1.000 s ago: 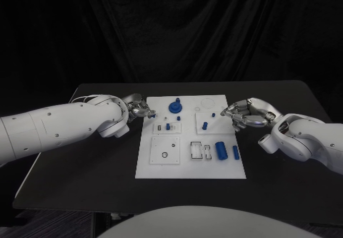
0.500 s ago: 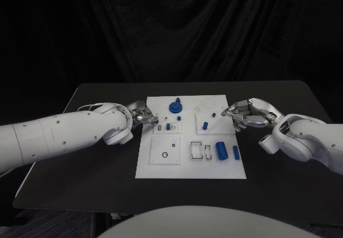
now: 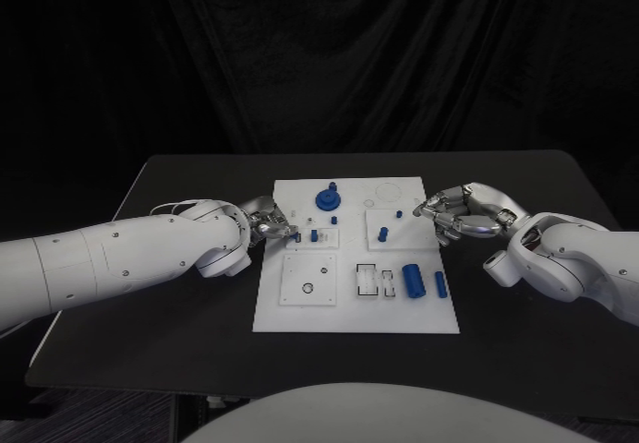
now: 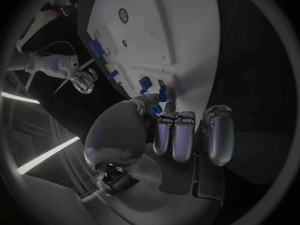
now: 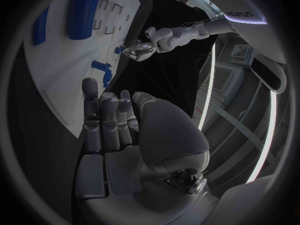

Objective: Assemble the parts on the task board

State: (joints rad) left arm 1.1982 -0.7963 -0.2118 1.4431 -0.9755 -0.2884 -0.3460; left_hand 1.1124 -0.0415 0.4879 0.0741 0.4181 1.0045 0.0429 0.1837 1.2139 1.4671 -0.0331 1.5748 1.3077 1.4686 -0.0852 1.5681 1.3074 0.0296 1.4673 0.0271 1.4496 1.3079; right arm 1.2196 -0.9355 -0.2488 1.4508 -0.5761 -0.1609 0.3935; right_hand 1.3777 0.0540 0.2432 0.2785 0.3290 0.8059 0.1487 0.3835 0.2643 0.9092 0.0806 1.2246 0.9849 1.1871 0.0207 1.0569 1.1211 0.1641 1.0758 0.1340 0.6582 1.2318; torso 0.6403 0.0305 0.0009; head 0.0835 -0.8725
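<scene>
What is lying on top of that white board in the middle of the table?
On the task board lie small blue parts and a taller blue piece near its far edge. The left hand covers its left edge; anything beneath stays hidden.

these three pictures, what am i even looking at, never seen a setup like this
It is a robot with two white arms, each ending in a silver hand, at a black table. The square picture looks down from its head; each round picture comes from a camera at one wrist, behind that hand. On the table lies a white task board with small blue parts lying on it or standing in it. The left hand reaches over the board's edge, its fingertips at a small blue part; whether it grips it is unclear. The right hand, fingers curled, holds nothing.
</scene>
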